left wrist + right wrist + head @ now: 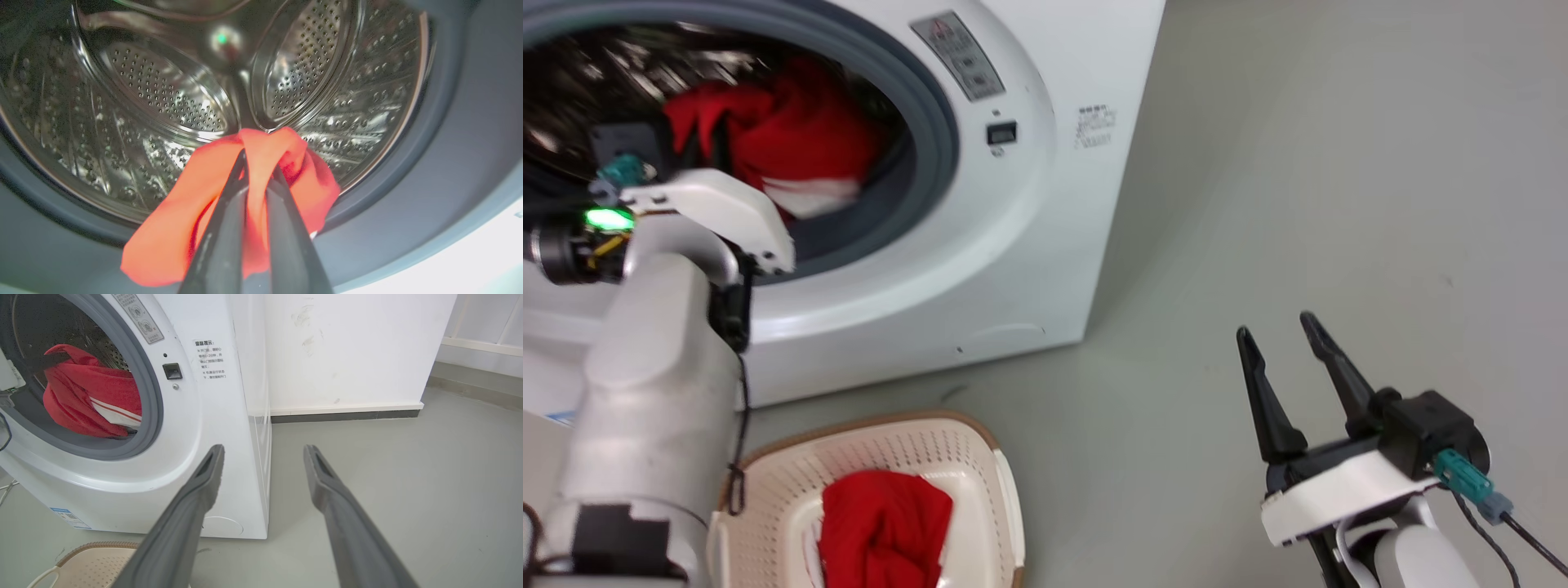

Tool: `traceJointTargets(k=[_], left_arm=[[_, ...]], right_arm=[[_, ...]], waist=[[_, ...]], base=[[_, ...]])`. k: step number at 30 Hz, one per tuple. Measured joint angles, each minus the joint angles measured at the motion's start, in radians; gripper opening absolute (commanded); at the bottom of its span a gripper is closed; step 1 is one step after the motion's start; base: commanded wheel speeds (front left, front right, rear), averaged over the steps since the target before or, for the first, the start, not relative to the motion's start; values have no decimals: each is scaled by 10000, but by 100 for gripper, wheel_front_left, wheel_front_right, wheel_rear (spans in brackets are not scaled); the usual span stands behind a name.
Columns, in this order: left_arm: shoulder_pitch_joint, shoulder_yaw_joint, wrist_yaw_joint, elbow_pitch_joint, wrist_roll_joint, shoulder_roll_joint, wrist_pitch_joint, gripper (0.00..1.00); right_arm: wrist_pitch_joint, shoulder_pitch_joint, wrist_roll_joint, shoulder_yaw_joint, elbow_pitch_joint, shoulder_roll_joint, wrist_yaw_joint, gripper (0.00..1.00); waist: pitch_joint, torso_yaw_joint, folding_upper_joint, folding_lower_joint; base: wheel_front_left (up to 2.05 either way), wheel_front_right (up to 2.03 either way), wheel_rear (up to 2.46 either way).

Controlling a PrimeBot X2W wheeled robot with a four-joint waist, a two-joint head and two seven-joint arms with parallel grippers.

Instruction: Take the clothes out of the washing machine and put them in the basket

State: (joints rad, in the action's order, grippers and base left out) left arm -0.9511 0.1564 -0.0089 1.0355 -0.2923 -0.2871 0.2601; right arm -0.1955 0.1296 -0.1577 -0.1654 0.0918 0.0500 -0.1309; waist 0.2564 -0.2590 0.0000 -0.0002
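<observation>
My head camera looks down on the washing machine (1029,245), upper left; left wrist peers close into its drum (163,90); right wrist, low, shares that front.

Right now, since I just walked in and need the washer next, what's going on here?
The left gripper is inside the washing machine, in its drum, shut on a red garment. Another red piece already lies in the basket on the floor in front of the machine. The right gripper hangs open and empty over the floor to the side.
</observation>
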Motion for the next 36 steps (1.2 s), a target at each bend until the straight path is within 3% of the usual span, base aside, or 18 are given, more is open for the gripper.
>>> traceJointTargets(k=[9, 18, 29, 36], left_arm=[[2184, -460, -58, -2717, -59, 571, 0, 0], [4651, -1028, 102, -6284, 2, 1112, 13, 0], [7439, -694, 815, -10742, 238, 1597, -384, 0], [9312, 19, 1103, -11547, 13, 1998, -938, 0]], right_arm=[[487, -779, 111, 213, -426, 2, -2, 100], [895, -1295, 173, 268, -901, 0, -2, 100], [1135, -1689, 186, 453, -1289, 2, 0, 100], [1166, -1663, 245, 470, -1427, 2, 0, 100]], waist=[[-1388, 654, 0, -2], [-2307, 1105, 0, -1], [-2447, 1641, 0, 0], [-2035, 1817, 0, 1]], base=[[0, 0, 0], [0, 0, 0], [0, 0, 0], [0, 0, 0]])
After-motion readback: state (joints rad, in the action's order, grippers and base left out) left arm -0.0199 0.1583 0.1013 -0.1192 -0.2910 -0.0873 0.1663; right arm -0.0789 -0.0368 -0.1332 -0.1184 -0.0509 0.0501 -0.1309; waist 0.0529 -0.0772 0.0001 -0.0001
